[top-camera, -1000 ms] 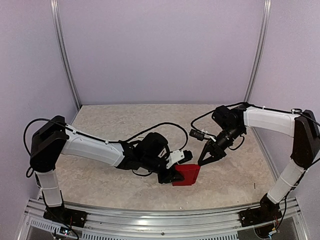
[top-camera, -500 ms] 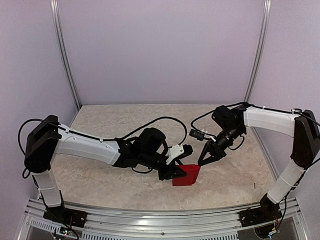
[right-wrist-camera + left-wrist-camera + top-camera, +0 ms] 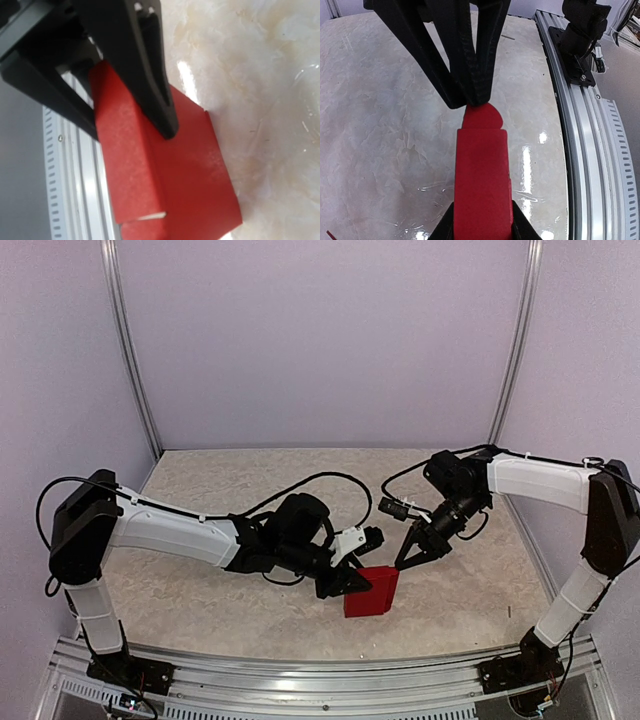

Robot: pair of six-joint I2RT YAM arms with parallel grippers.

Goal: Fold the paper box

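**Paper box held at two points, a short way back from the front rail**

Location: The paper box (image 3: 371, 593), bright red card already folded into a small rectangular block, is on the marbled table (image 3: 220, 490). It lies a short way behind the aluminium front rail (image 3: 320, 665) and slightly right of the rail's midpoint. The pictures do not settle whether its underside rests fully on the table or is lifted a little.

Left gripper (image 3: 345, 582): Partly closed and clamped on the box. Its wrist view shows one finger against each long side of the block. It grips the end of the box that faces the rail's left end.

Right gripper (image 3: 405, 563): Drawn almost fully together, with the fingers meeting in a narrow V. It points down at the side of the box farthest from the rail. The left wrist view shows its tips at a rounded tab (image 3: 482, 116) projecting from that end. In its own wrist view, a red panel of the box runs up between the two fingers, so it is pinching thin card.

Arms: Both arms reach in from the rail's two ends and meet at the box.
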